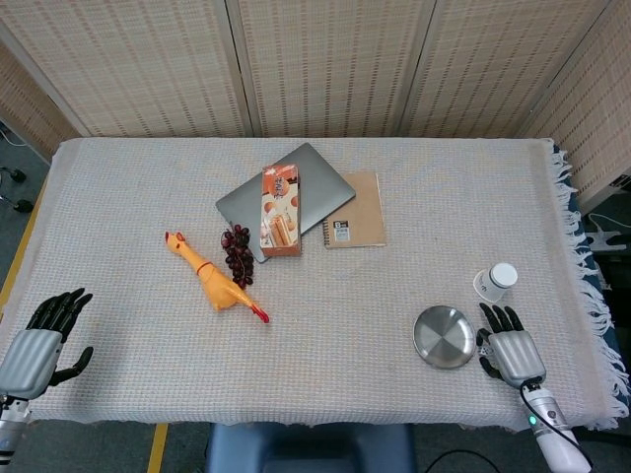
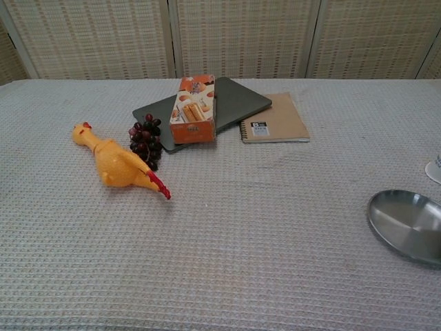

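The right hand [image 1: 511,347] lay flat, fingers spread around a small white die, touching the steel dish [image 1: 445,337] at its 3 o'clock rim. A white cup [image 1: 495,281] sat at the dish's 1 o'clock. The left hand [image 1: 37,341] hovered open, empty, at the counter's [image 1: 325,374] 8 o'clock corner.

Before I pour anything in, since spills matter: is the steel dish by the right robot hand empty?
Empty: the steel dish shows only bare shiny metal inside in both views.
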Robot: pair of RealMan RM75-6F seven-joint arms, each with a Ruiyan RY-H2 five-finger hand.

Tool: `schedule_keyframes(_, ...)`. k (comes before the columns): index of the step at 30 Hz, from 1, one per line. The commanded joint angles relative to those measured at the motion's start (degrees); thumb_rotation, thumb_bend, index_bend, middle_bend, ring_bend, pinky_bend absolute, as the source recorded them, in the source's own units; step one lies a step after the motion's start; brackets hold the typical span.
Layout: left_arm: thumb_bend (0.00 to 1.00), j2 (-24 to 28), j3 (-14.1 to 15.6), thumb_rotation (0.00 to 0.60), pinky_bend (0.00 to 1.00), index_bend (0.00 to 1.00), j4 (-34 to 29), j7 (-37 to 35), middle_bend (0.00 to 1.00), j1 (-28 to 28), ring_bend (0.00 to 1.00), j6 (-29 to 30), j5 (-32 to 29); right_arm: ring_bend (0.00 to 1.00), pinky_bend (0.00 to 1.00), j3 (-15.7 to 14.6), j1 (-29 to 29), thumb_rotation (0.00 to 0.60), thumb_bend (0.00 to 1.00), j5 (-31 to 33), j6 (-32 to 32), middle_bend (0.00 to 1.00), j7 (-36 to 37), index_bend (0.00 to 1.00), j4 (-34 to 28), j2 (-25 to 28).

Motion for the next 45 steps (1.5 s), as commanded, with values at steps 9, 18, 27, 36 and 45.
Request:
schedule_keyframes(9, 0.4, 0.0, 0.0, 0.6, 0.08, 0.0, 0.0, 0.3, 0.0, 0.0, 0.0, 0.1, 0.0, 0.0, 0.06, 0.5, -0.2, 0.6, 0.28, 0.4, 1.5, 0.0, -0.9, 0.59, 0.4, -0.6)
schedule_keyframes(18, 0.4, -0.1, 0.0, 0.6, 0.08, 0.0, -0.1, 0.4, 0.0, -0.1, 0.0, -0.2, 0.0, 0.0, 0.06, 1.9, -1.7, 0.6, 0.29, -1.7, 8.6, 0.0, 0.6, 0.6, -6.0, 3.9)
schedule_keyframes(27, 0.4, 0.0, 0.0, 0.6, 0.08, 0.0, -0.3, 0.3, 0.0, 0.0, 0.0, 0.0, 0.0, 0.0, 0.06, 3.1, 3.4, 0.6, 0.29, -1.7, 2.6, 0.0, -3.1, 0.4, -7.7, 1.7)
schedule_keyframes(36, 0.4, 0.3, 0.0, 0.6, 0.08, 0.0, -0.1, -0.6, 0.0, 0.1, 0.0, 0.2, 0.1, 0.0, 0.06, 2.6, 4.0, 0.6, 0.2, -1.0, 0.8, 0.0, 2.2, 0.0, -10.2, 4.9)
schedule_keyframes(45, 0.4, 0.0, -0.1, 0.6, 0.08, 0.0, -0.5, 0.7, 0.0, -0.1, 0.0, -0.3, -0.2, 0.0, 0.06, 6.6, 3.5, 0.6, 0.19, 4.5, 2.0, 0.0, 5.5, 0.0, -9.7, 10.2)
